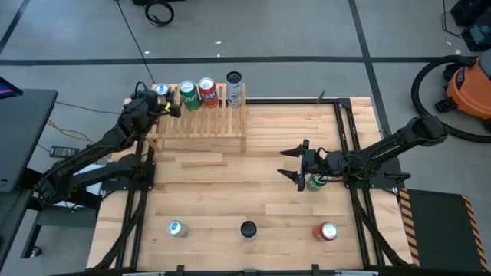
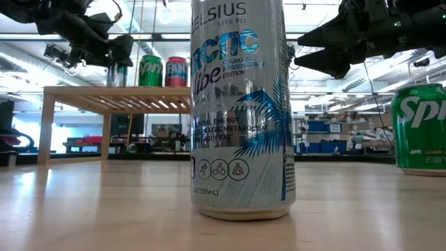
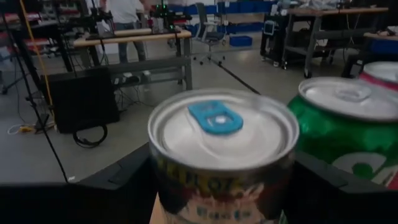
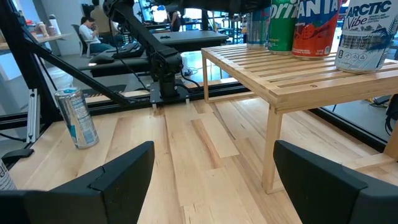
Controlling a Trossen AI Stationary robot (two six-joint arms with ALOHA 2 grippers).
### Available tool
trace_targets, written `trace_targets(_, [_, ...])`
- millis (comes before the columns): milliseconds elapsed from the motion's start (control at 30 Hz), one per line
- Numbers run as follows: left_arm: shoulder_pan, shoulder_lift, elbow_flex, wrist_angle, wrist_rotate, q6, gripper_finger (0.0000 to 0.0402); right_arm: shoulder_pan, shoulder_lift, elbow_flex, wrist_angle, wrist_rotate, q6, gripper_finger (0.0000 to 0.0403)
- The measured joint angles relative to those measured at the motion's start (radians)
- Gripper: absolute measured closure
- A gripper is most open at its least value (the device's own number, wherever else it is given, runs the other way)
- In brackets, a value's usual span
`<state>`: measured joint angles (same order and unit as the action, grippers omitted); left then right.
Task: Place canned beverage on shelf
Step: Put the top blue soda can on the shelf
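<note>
Left fingers (image 3: 112, 177) around upright blue-tabbed can (image 3: 221, 155) on shelf (image 1: 201, 123).

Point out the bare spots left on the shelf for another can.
The shelf is bare along its front slats, nearest the table's middle. The back row is crowded: a blue-tabbed can between the left gripper's fingers, a Sprite can, a Fanta can and a Celsius can.

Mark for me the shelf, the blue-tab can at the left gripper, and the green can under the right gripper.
shelf (image 1: 201, 129), high view, on its bare slatted top.
blue-tab can (image 3: 219, 127), left wrist view, on its lid.
green can (image 1: 314, 182), high view, on its visible side below the right gripper (image 1: 292, 163).
</note>
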<state>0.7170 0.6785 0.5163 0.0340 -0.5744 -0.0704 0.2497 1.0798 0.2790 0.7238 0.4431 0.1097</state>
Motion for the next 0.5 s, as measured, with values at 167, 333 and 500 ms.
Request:
trace_targets(167, [0.000,0.000,0.000,0.047,-0.001,0.015,0.0124,0.000,0.000,0.000,0.000,0.000,0.000,0.0064])
trace_targets(333, [0.000,0.000,0.000,0.100,-0.001,0.039,0.0124,0.000,0.000,0.000,0.000,0.000,0.000,0.0064])
trace_targets(500, [0.000,0.000,0.000,0.203,0.000,0.065,0.0124,0.000,0.000,0.000,0.000,0.000,0.000,0.0064])
